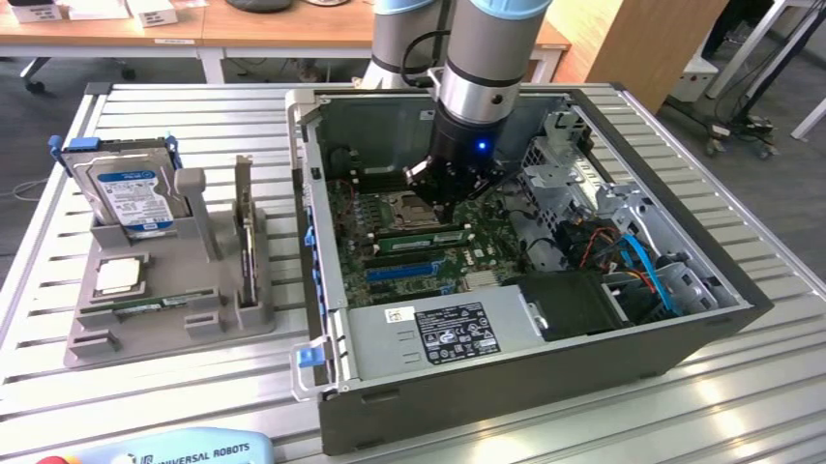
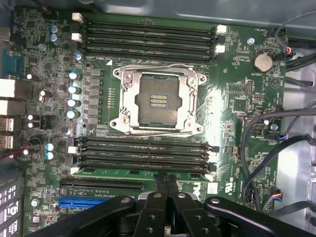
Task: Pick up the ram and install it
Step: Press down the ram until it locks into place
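A robot arm [image 1: 488, 68] reaches down into an open computer case [image 1: 516, 387] on a slatted metal table [image 1: 155, 396], its gripper [image 1: 450, 198] low over the motherboard [image 1: 413, 246] beside the processor socket [image 1: 402, 205]. Just below the gripper, 1 green ram [image 1: 420, 235] stick appears to sit in a slot. At the exterior view's left, a grey holder [image 1: 168, 314] carries a blue-labelled hard drive [image 1: 130, 198] and a square processor chip [image 1: 118, 276].
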Robot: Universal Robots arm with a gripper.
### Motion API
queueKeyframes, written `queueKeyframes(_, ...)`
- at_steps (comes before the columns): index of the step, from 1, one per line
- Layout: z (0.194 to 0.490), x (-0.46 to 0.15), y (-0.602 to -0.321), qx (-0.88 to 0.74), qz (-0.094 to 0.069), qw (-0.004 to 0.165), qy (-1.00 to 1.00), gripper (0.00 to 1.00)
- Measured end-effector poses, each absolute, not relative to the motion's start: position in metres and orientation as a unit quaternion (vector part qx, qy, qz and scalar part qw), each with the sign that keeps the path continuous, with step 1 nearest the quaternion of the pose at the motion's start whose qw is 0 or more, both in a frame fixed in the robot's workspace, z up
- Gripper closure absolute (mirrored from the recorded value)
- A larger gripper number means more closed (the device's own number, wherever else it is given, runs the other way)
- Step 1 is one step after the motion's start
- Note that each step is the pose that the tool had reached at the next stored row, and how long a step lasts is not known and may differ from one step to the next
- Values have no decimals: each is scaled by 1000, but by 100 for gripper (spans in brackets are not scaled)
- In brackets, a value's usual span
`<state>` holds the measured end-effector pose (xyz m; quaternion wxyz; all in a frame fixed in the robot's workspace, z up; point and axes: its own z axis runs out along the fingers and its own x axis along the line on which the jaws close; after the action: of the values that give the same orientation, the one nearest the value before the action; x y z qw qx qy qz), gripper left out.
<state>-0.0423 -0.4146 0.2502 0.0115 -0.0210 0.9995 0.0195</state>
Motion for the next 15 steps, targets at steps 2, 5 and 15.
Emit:
queueKeyframes(2, 251, -42, -415, -21, 20, 9, 1000, 90)
queueKeyframes(5, 251, -42, -415, -21, 20, 9, 1000, 90)
queueKeyframes(15, 251, -48, -415, -21, 20, 9, 1000, 90)
